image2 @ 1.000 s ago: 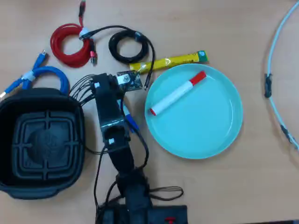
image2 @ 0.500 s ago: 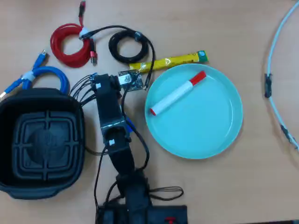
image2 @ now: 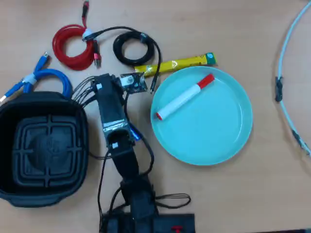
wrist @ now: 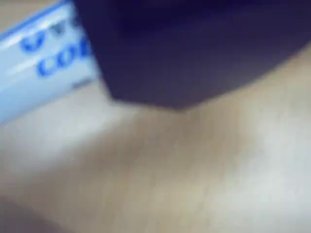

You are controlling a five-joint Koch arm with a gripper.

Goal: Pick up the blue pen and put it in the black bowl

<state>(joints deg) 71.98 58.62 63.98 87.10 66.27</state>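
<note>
The blue pen (wrist: 43,63) fills the upper left of the blurred wrist view as a white barrel with blue print, lying close against the wooden table. One dark jaw covers its right end; the other jaw does not show. In the overhead view only the pen's blue tip (image2: 135,134) pokes out from under the arm. My gripper (image2: 121,136) is low over the table there, hidden beneath the arm, between the bowl and the plate. The black bowl (image2: 14,145) stands at the left, squarish, ridged inside and empty.
A round turquoise plate (image2: 218,136) to the right holds a red-capped white marker (image2: 184,97). Behind the arm lie a red cable coil (image2: 73,46), a black cable coil (image2: 133,48), a blue cable (image2: 46,75) and a yellow packet (image2: 180,63). A light-blue hoop (image2: 284,87) lies at the far right.
</note>
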